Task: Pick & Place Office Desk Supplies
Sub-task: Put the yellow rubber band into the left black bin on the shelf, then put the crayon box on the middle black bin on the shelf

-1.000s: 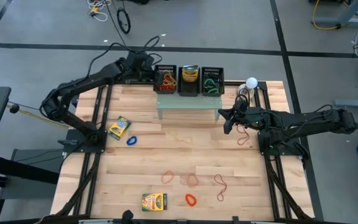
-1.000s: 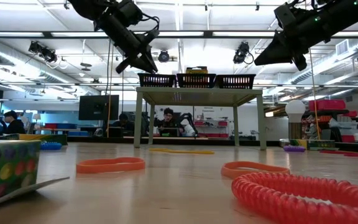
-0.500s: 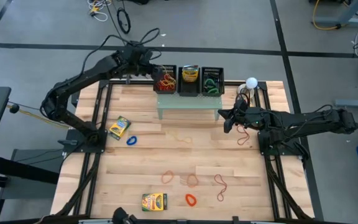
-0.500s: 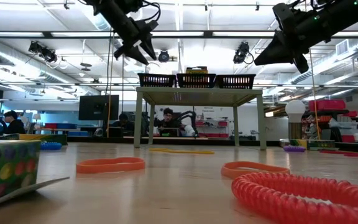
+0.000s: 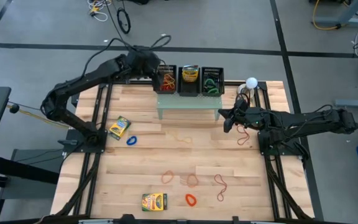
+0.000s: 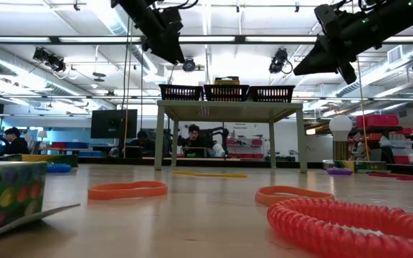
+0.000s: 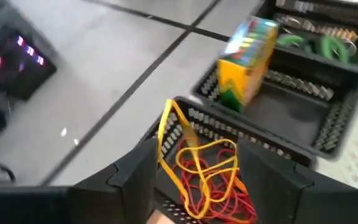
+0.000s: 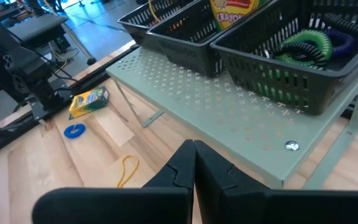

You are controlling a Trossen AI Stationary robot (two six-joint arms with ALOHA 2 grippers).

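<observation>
My left gripper [image 5: 157, 67] hangs open above the left one of three black baskets [image 5: 165, 81], which holds a heap of red and yellow rubber bands [image 7: 211, 180]. A yellow-and-green box [image 7: 246, 59] stands in the middle basket, and green coiled bands [image 5: 211, 82] lie in the right one. Two more boxes [image 5: 119, 127] [image 5: 154, 201], a blue band [image 5: 131, 140] and red bands [image 5: 192, 180] lie flat on the wooden table. My right gripper [image 5: 227, 122] hovers shut beside the stand's right end, holding nothing. My left gripper [image 7: 197, 186] points down into the left basket with its fingers apart. One yellow band's loop [image 7: 165, 124] stands up out of the heap, close to one finger [image 7: 132, 177]. I cannot tell whether it touches that finger.
The baskets sit on a pale green perforated stand [image 5: 188, 102] at the table's far edge. A white ball-topped object [image 5: 252, 82] stands at the far right. A red band [image 5: 243, 135] lies under my right arm, and a pale band [image 5: 182, 137] lies mid-table.
My left gripper has opened above the left basket and has risen higher over it. My right arm has kept still.
</observation>
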